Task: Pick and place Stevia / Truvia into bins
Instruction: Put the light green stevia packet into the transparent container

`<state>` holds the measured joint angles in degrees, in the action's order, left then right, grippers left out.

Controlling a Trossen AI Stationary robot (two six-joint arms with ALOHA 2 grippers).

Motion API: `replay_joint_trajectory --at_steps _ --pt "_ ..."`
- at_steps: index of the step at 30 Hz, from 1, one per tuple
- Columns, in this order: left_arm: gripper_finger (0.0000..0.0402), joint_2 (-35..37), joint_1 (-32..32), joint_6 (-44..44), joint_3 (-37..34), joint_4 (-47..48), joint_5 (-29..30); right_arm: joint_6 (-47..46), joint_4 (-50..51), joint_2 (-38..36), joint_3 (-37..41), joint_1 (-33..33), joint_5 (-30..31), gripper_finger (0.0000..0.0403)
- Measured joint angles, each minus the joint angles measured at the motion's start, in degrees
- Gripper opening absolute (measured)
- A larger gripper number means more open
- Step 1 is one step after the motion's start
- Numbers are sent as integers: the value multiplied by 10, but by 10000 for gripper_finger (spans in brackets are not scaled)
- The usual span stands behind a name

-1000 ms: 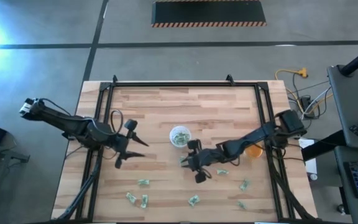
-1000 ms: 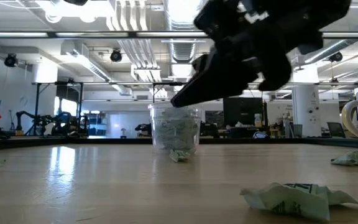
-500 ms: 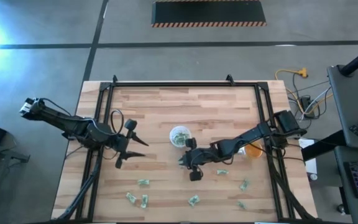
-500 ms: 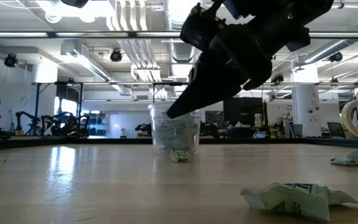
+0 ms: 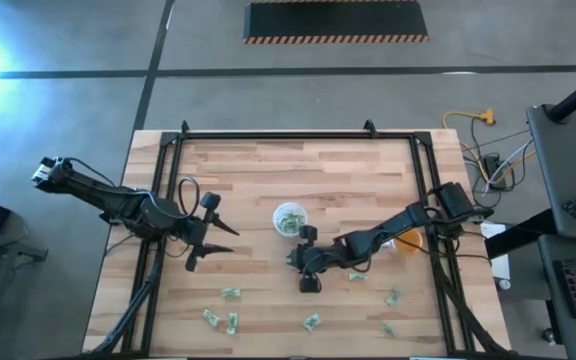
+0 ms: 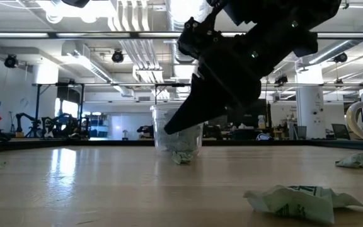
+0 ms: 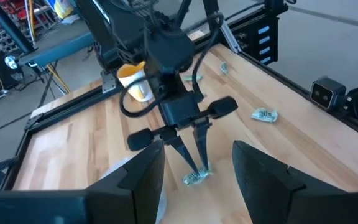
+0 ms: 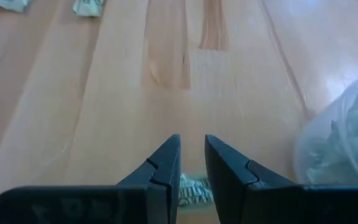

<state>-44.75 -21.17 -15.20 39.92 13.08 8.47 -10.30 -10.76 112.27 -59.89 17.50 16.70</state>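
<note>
Jaws of the right gripper [image 8: 192, 163] stand a narrow slit apart, tips down at the worktop [image 5: 268, 170] with a green-and-white packet [image 8: 193, 188] lying between and just under them; whether they pinch it yet cannot be told. In the high view this gripper [image 5: 303, 272] sits near the middle of the worktop, just beside the translucent cup [image 5: 289, 219], on the side toward the front edge. The cup [image 6: 177, 133] already holds several packets, and the packet [image 6: 181, 157] under the fingertips lies on the wood a little way from its foot. The left wrist view shows the same packet [image 7: 197, 178] at the tips of the right gripper [image 7: 194, 167]. More loose packets [image 5: 230, 293] are scattered along the front edge, some crumpled. An orange cup [image 5: 408, 241] stands by the right edge, partly under the right arm. The left gripper [image 5: 208, 245] hangs over the left part of the worktop, jaws spread wide and holding nothing.
</note>
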Motion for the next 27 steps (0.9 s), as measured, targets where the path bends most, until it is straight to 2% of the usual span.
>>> replay_joint_trajectory --at_steps 27 --pt "173 -1 -3 0 0 0 0 -63 50 3 15 18 15 63"
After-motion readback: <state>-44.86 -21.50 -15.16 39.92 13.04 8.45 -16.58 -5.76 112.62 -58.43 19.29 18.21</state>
